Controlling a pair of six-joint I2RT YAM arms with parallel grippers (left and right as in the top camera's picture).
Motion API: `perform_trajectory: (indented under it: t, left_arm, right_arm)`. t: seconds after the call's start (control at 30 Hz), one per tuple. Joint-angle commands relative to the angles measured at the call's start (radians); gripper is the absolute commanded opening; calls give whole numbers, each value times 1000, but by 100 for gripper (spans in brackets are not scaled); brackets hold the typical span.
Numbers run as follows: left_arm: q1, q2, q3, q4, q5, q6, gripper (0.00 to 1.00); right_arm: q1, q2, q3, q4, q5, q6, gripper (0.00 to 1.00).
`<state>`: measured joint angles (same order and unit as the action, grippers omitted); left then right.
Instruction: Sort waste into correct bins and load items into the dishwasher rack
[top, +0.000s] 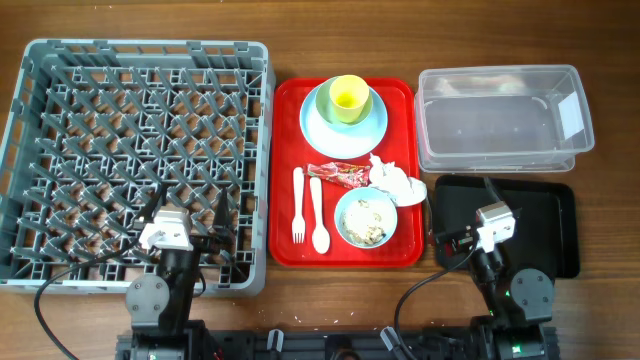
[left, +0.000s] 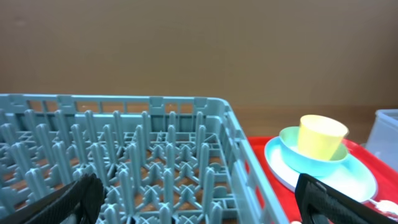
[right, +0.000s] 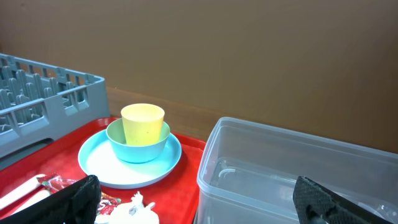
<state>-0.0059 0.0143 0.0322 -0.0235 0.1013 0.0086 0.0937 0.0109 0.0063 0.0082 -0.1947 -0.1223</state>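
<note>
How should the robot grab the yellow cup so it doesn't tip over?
Probably best to take the yellow cup by its rim, coming straight down from above, one finger inside and one outside. It stands upright with its open mouth facing up. Its lower part sits inside a bowl, so a low grip from the side looks blocked. Only the top part is free.
</note>
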Motion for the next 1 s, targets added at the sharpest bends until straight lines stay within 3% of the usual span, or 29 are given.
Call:
perform_trajectory:
  t: [0.0, 0.13, 0.3, 0.37, 0.47, 0.57, 0.63, 0.67, 0.7, 0.73, 0.77, 0.8, 0.87, 0.97]
  left_arm:
    - [-4, 19, 220, -164, 43, -21, 100]
    - [-4, 175, 539, -407, 89, -21, 100]
    - [-5, 697, 1158, -975, 267, -21, 100]
    - [-5, 937, 1412, -1154, 429, -21, 100]
    - [-4, 1176, 1654, -1280, 740, -21, 100]
    - [-6, 1305, 1714, -1259, 784, -24, 100]
    - [-28, 1387, 1712, -1322, 788, -111, 100]
    - [-44, 1423, 1712, -1361, 782, -118, 78]
    - [-60, 1445, 1712, -1384, 760, -118, 36]
    - [-84, 1470, 1709, -1401, 707, -123, 12]
    - [-106, 1483, 1701, -1405, 653, -140, 5]
    - [-146, 1500, 1690, -1405, 541, -202, 6]
    - [-215, 1519, 1670, -1394, 352, -320, 15]
    - [-355, 1544, 1616, -1328, 98, -481, 16]
  right_arm:
    - [-2, -6, -1, 6, -9, -8, 100]
    - [-2, -6, -1, 6, -9, -8, 100]
    - [-2, -6, -1, 6, -9, -8, 100]
    - [-2, -6, -1, 6, -9, -8, 100]
    - [-2, -6, -1, 6, -9, -8, 100]
    - [-2, -6, -1, 6, -9, -8, 100]
    - [-2, -6, -1, 6, -9, -8, 100]
    - [-2, -6, -1, 6, -9, -9, 100]
    - [-2, -6, -1, 6, -9, -8, 100]
    - [-2, -6, -1, 6, -9, -8, 100]
    - [-2, -6, -1, 6, -9, -9, 100]
    - [-2, -6, -1, 6, -9, -8, 100]
    - [-2, -6, -1, 6, -9, -8, 100]
    - [-2, -6, -1, 6, -9, -8, 100]
